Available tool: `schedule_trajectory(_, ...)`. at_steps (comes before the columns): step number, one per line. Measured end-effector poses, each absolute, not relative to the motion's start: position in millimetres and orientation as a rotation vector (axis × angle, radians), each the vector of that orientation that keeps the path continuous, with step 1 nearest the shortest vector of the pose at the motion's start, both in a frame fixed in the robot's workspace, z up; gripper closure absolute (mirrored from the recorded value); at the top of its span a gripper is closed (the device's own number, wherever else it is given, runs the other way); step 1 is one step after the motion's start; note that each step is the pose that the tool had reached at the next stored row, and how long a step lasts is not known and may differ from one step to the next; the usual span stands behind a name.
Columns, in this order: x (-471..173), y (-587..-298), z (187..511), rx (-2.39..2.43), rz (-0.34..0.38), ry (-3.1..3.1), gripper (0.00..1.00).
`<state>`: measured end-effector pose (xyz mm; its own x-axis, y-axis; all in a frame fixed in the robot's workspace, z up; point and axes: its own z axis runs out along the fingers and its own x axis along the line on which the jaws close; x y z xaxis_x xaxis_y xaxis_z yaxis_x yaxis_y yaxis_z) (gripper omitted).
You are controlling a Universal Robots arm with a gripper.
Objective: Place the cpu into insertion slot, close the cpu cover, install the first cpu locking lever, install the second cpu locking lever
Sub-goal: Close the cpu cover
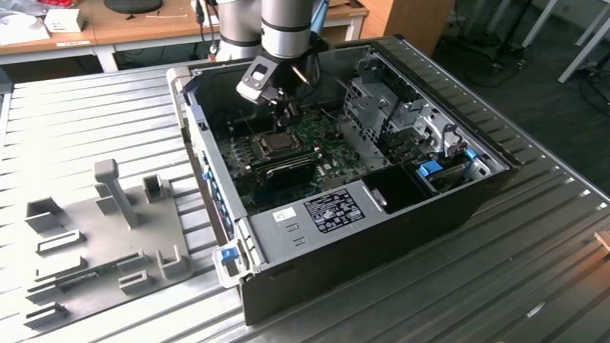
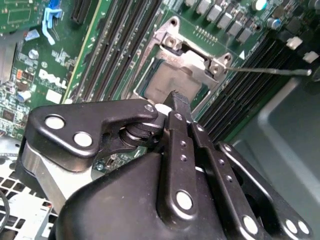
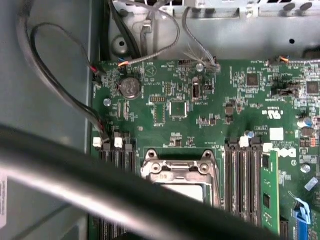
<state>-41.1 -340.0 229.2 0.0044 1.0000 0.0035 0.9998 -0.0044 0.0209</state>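
The cpu (image 2: 167, 84) lies in the insertion slot (image 2: 150, 60) on the green board, its dull grey top showing through the cut-out of the cpu cover (image 2: 192, 59), which lies flat over it. One thin metal locking lever (image 2: 270, 70) sticks out sideways from the socket, unlatched. My gripper (image 2: 175, 98) hovers just above the socket's near edge, its black fingers closed together with nothing between them. In the exterior view the gripper (image 1: 287, 114) hangs inside the open computer case, just behind the socket (image 1: 277, 145). The first wrist view shows the cover's hinge end (image 3: 180, 167) and the cpu (image 3: 187, 191).
Long black memory slots (image 2: 117, 45) flank the socket on both sides. Loose cables (image 3: 145, 30) run along the case wall. The drive cage (image 1: 381, 107) stands on the exterior view's right of the board. A grey fixture plate (image 1: 105, 236) lies on the metal table beside the case.
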Motion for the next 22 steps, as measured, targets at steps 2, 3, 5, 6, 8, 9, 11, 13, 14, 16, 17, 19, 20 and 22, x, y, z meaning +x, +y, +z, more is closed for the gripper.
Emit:
schedule_trajectory(2, -41.7, -340.0, 229.2, 2.217, 0.026, 2.207, 0.90)
schedule_trajectory(3, -41.7, -340.0, 229.1, 2.217, 0.025, 2.207, 0.90)
schedule_trajectory(5, -41.9, -340.1, 228.9, 2.217, 0.025, 2.207, 0.90)
schedule_trajectory(6, -42.7, -340.1, 228.7, 2.217, 0.025, 2.207, 0.90)
schedule_trajectory(8, -44.2, -340.0, 228.1, 2.217, 0.025, 2.207, 0.90)
schedule_trajectory(9, -44.3, -340.0, 228.1, 2.217, 0.025, 2.207, 0.90)
schedule_trajectory(11, -44.3, -340.0, 228.1, 2.217, 0.025, 2.207, 0.90)
schedule_trajectory(13, -44.4, -340.0, 228.0, 2.217, 0.025, 2.207, 0.90)
schedule_trajectory(14, -44.4, -340.0, 227.9, 2.217, 0.025, 2.207, 0.90)
schedule_trajectory(16, -44.5, -340.0, 227.8, 2.190, 0.025, 2.234, 0.90)
schedule_trajectory(17, -44.5, -340.0, 227.6, 2.170, 0.026, 2.254, 0.90)
schedule_trajectory(19, -44.4, -340.0, 227.3, 2.127, 0.026, 2.294, 0.90)
schedule_trajectory(20, -44.4, -340.0, 227.2, 2.107, 0.026, 2.314, 0.90)
schedule_trajectory(22, -44.4, -340.0, 226.8, 2.065, 0.027, 2.351, 0.90)
